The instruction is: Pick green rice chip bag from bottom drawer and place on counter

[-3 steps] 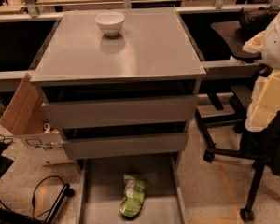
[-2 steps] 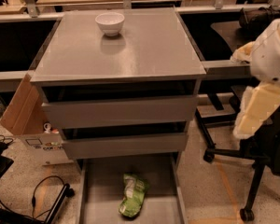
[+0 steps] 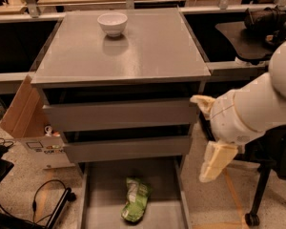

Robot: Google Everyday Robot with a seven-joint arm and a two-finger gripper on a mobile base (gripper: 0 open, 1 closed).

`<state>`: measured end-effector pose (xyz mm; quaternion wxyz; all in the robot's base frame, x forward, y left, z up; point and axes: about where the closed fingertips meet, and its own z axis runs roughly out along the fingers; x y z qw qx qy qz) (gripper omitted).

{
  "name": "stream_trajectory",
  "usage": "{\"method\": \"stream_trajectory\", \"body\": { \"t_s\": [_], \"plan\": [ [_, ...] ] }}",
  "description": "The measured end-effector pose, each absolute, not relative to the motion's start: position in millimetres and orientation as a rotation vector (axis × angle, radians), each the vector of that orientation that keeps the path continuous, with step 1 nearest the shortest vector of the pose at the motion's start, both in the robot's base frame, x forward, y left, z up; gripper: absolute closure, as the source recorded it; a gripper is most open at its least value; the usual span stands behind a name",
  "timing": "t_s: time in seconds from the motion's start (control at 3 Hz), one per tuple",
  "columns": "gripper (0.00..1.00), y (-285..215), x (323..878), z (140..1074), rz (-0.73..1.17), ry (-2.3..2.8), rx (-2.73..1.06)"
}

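The green rice chip bag [image 3: 136, 199] lies on the flat floor of the pulled-out bottom drawer [image 3: 105, 194], near its middle. The counter [image 3: 148, 46] is the grey top of the cabinet, and a white bowl [image 3: 112, 23] stands at its back. My gripper [image 3: 200, 138] hangs to the right of the cabinet, level with the two upper drawers, above and to the right of the bag. It is open and empty, with one cream fingertip [image 3: 201, 102] near the counter's front right corner and the other finger [image 3: 216, 162] pointing down.
The two upper drawers [image 3: 119, 113] are nearly closed. A cardboard box [image 3: 24, 109] leans against the cabinet's left side. Cables [image 3: 43, 199] lie on the floor at the lower left. A black chair [image 3: 257, 37] and its wheeled base [image 3: 251, 218] stand to the right.
My arm has swung left and down from the far right, towards the cabinet's front right corner. The bag, the bowl and the drawers have not moved.
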<state>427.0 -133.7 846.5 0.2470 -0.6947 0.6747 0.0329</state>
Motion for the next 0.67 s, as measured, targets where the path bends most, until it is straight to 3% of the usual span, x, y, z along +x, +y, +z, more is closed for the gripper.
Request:
{"method": "stream_trajectory", "body": {
  "t_s": [0.33,0.67],
  "plan": [
    [0.00,-84.5,426.1,797.7,0.098,1.577,-2.021],
    [0.00,-89.3,427.3,804.6,0.070,1.554,-2.041]
  ]
}}
